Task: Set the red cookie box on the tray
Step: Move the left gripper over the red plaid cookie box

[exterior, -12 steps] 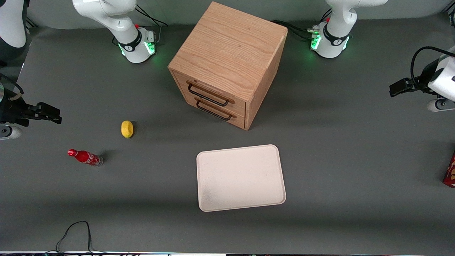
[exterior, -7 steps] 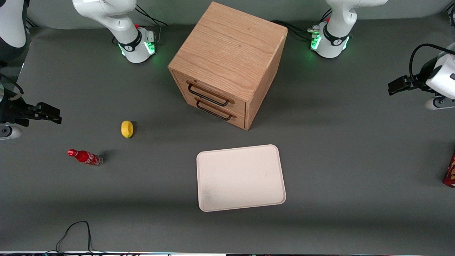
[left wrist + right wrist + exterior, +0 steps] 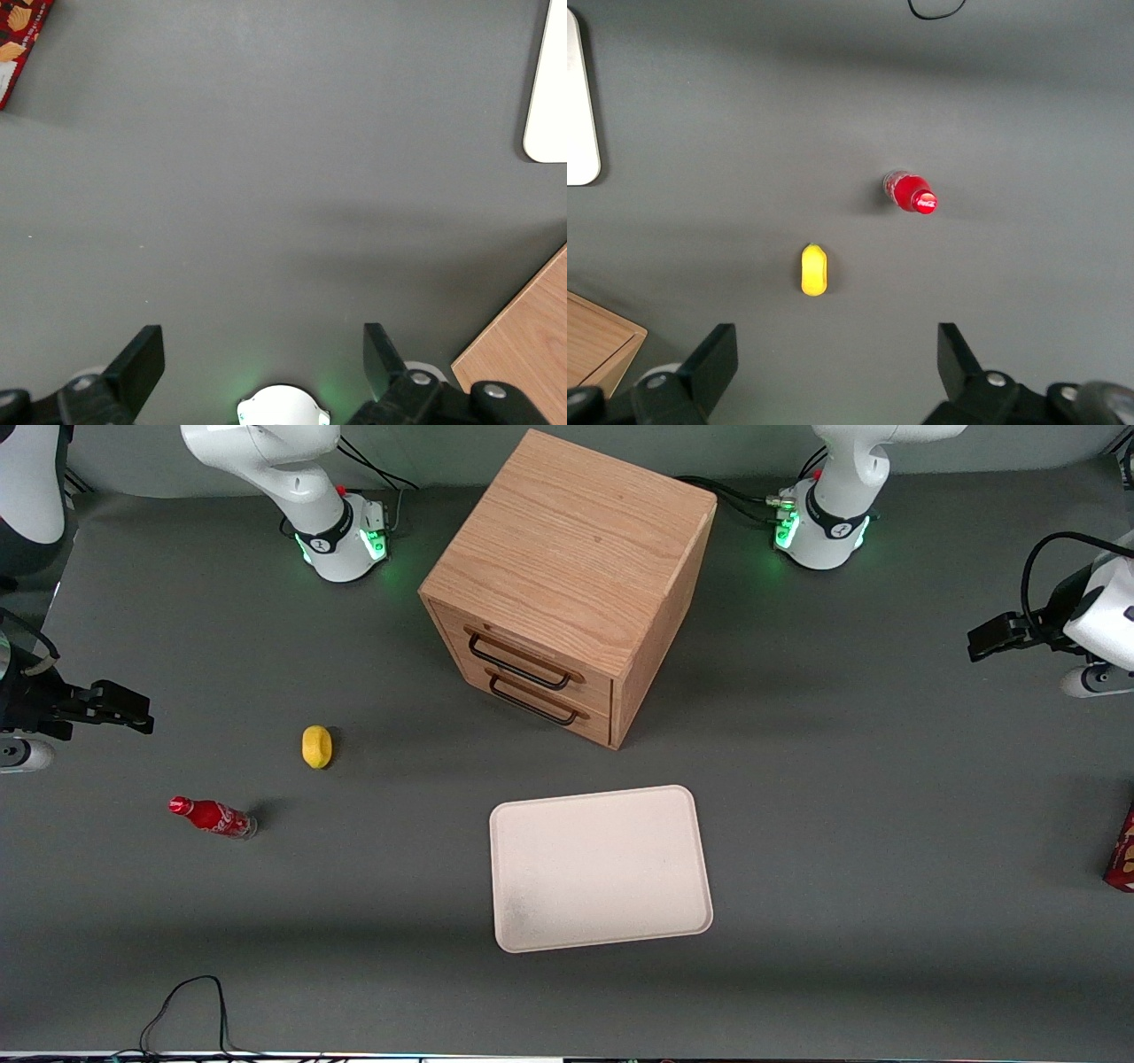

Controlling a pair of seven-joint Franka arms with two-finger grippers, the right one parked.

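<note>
Grey matte worktop [image 3: 886, 779] spreads wide, with plenty of bare surface around the flat cream-white rectangular tray [image 3: 601, 868] with rounded corners and a low rim. That tray lies nearer the front camera than the oak-grain wooden two-drawer cabinet [image 3: 567, 584]. At the working arm's end, cut by the picture's edge, sits the long dark-red cardboard cookie box [image 3: 1122, 850] (only a sliver shows), well apart from the tray. Higher up at the same end, the left arm's black end effector [image 3: 263, 359] hangs over bare worktop, its fingers spread wide, holding nothing. A small red cola bottle [image 3: 213, 817] and yellow rounded lemon [image 3: 316, 746] lie toward the parked arm's end.
</note>
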